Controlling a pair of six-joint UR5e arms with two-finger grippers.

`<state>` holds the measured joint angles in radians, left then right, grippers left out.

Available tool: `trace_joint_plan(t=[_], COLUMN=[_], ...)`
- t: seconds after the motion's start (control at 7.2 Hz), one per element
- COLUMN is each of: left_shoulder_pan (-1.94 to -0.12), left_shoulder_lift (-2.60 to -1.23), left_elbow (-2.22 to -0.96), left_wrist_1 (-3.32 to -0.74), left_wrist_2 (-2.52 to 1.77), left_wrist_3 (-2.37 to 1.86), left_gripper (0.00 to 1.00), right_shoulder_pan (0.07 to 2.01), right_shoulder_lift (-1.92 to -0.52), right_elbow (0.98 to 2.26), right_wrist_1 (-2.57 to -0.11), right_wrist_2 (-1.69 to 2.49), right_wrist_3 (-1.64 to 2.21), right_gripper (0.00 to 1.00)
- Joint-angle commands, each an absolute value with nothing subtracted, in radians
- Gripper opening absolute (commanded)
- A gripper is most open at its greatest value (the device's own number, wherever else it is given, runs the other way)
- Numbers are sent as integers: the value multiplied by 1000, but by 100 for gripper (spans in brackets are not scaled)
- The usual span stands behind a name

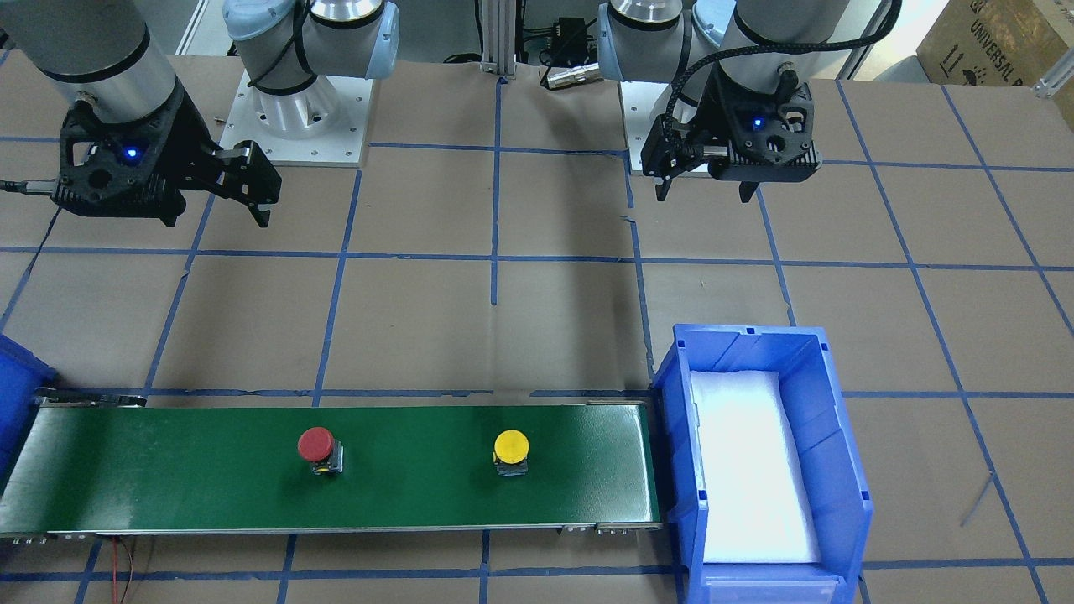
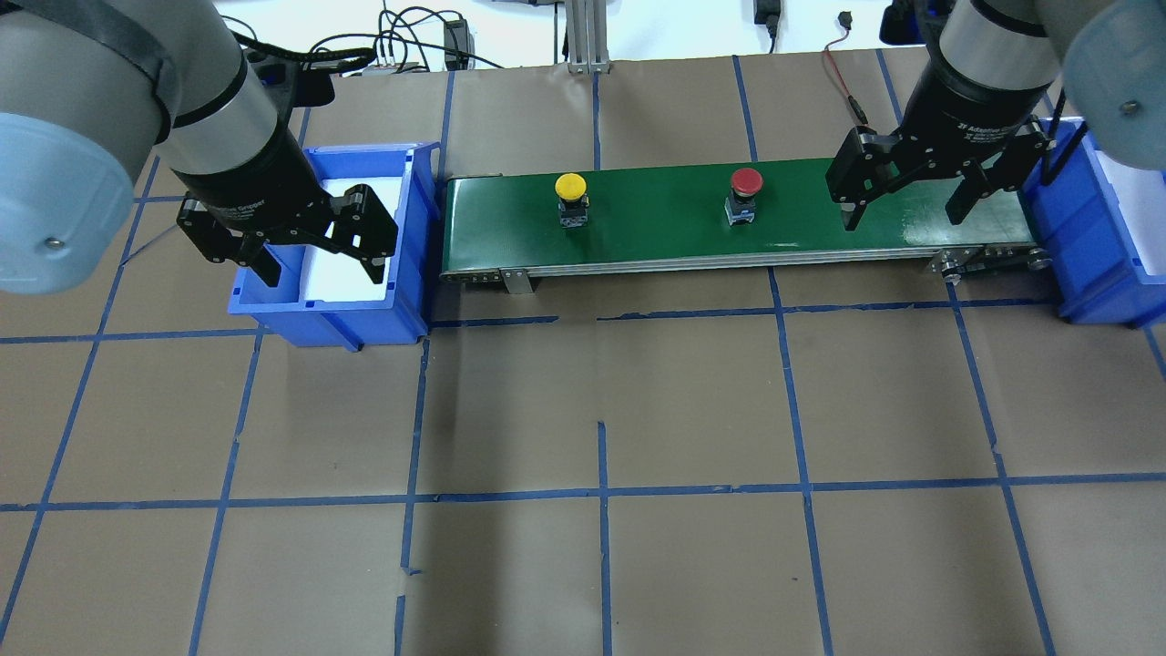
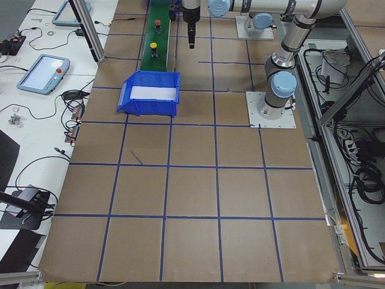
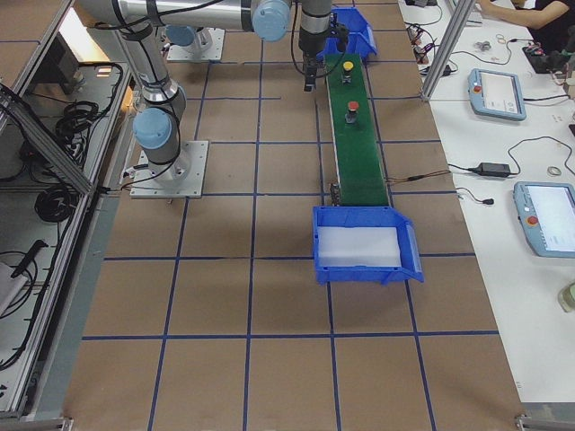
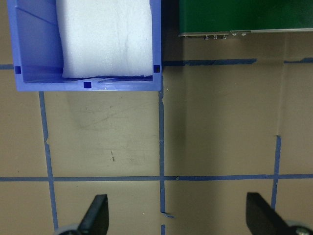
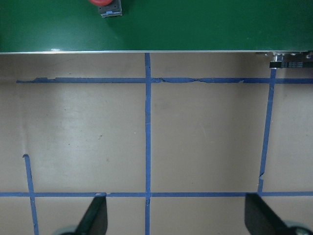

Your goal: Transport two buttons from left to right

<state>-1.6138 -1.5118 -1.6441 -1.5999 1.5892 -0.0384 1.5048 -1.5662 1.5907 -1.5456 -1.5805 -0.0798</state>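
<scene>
Two buttons stand upright on the green conveyor belt (image 2: 656, 219). The yellow-capped button (image 2: 570, 188) (image 1: 511, 447) is nearer the belt's left end, and the red-capped button (image 2: 746, 182) (image 1: 316, 445) is further right. My left gripper (image 2: 314, 260) (image 1: 703, 193) (image 5: 177, 218) hangs open and empty, high above the table by the left blue bin (image 2: 328, 305). My right gripper (image 2: 904, 214) (image 6: 176, 218) is also open and empty, high near the belt's right end. In the right wrist view only the red button's (image 6: 105, 4) lower edge shows at the top.
Each end of the belt has a blue bin lined with white foam: the left bin (image 1: 755, 340) (image 5: 88, 85) and the right bin (image 2: 1107, 296). Blue tape lines grid the brown table (image 2: 601, 410). Both arm bases (image 1: 294, 109) stand on the robot side.
</scene>
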Motion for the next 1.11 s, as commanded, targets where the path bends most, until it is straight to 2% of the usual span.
trace_joint_plan(t=[0.0,0.97], left_shoulder_pan=[-1614,-1614], left_shoulder_lift=[-1512,-1511], left_elbow=[-1646,-1643], left_wrist_1=[-1600,-1600], left_wrist_2=[1589,1589], left_wrist_3=[-38,-38], left_gripper=[100,100], right_shoulder_pan=[1505,1505], right_shoulder_lift=[-1566,-1566], right_elbow=[1589,1588], right_wrist_1=[-1546,-1546], right_wrist_2=[-1580,-1569], right_wrist_3=[-80,-78], right_gripper=[100,100])
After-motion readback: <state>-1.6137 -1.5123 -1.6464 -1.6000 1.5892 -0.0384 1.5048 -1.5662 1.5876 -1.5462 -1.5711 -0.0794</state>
